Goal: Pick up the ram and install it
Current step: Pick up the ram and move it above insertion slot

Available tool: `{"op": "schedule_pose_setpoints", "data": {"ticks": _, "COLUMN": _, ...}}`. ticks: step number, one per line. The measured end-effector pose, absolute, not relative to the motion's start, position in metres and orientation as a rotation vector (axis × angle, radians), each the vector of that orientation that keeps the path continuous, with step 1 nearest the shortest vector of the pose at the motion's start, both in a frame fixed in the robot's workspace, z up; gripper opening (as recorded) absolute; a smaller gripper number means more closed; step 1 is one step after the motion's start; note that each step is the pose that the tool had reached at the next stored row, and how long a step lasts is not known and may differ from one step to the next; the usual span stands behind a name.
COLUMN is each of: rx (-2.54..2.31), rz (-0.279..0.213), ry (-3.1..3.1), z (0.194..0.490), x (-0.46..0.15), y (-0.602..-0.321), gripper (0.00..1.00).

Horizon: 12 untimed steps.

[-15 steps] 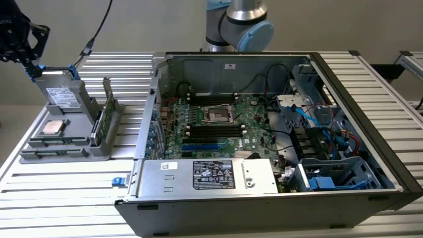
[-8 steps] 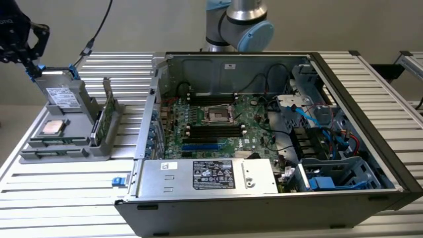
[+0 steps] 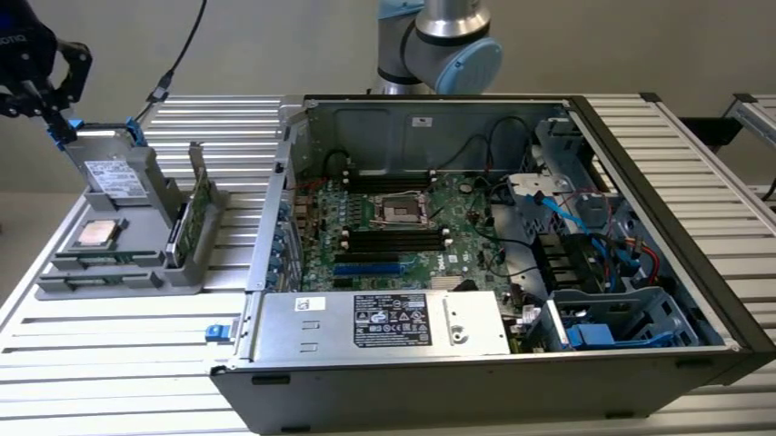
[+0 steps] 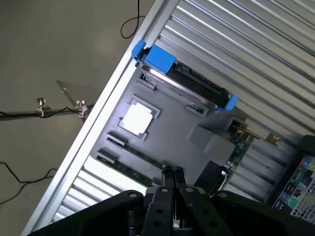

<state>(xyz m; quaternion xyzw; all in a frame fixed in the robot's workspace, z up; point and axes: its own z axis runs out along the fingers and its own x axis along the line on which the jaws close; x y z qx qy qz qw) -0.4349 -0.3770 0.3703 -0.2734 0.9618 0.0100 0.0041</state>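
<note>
While my gripper [image 4: 172, 171] hangs clenched on nothing, ram [image 4: 129, 167] sits below me in slot of grey tray [image 4: 172, 132], untouched. Judge it light, stiff, thin, fragile; contacts easily damaged. I'd take it by long edges, mid-length, gently.

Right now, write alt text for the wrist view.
The shut pincer hangs over a grey tray on a slatted metal table. The tray holds the ram, a silver processor and a blue-ended drive.
</note>
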Motion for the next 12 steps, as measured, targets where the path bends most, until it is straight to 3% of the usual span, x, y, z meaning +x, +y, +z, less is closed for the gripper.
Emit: {"op": "schedule_pose_setpoints", "data": {"ticks": 12, "rx": -1.180, "rz": 0.033, "ry": 2.905, "z": 0.3696, "x": -0.4350, "y": -0.3770, "gripper": 0.10}}
